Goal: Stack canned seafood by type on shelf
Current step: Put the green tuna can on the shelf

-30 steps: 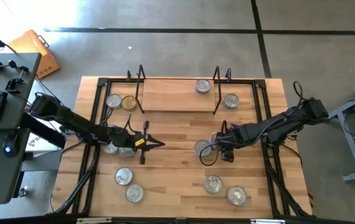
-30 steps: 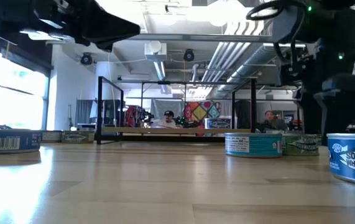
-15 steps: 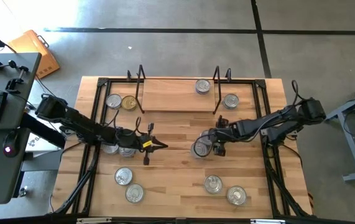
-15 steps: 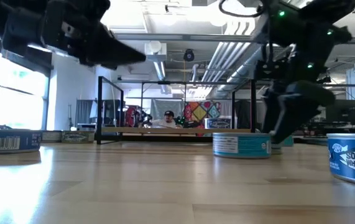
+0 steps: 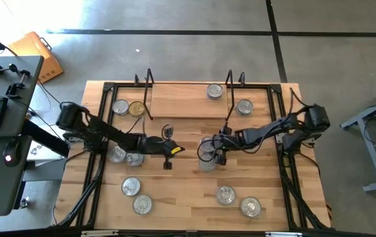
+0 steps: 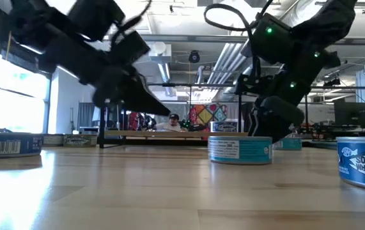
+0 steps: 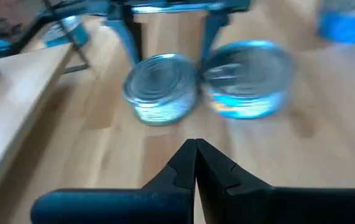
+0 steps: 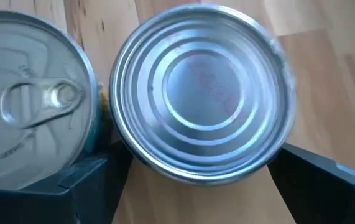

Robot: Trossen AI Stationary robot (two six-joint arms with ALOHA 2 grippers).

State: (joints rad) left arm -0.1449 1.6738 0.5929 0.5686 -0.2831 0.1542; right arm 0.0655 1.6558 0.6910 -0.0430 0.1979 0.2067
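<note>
My right gripper (image 5: 213,153) (image 8: 199,165) reaches from the table's right to mid-table, its fingers on either side of a silver-topped tin (image 8: 202,87) (image 7: 160,87). A blue-labelled tin (image 6: 240,148) (image 8: 28,106) with a pull tab stands right beside it, on the near side. My left gripper (image 5: 176,150) (image 7: 195,149) is shut on nothing and hovers above the board just left of these tins, pointing at them. The shelf (image 5: 188,102) stands at the far edge with one tin (image 5: 214,91) on its board. My right gripper has the silver-topped tin pinched between its two fingers by the side wall (image 8: 275,146), coming from the table's right and slanting down. The tin stands upright on the table. The outer side of one finger (image 8: 87,177) lies against the blue-labelled tin; whether it presses it I cannot tell.
Two tins (image 5: 120,106), one of them gold-topped (image 5: 135,108), sit left of the shelf and one (image 5: 243,105) right of it. Two more (image 5: 125,157) lie under the left arm. Pairs stand near the front edge at left (image 5: 135,194) and right (image 5: 237,200). People show in the room beyond.
My right gripper has moved toward the table's left, and the tin between its fingers and the blue-labelled one have slid along the table with it. My left gripper has moved toward the table's right, closing on those tins, and has tipped downward.
</note>
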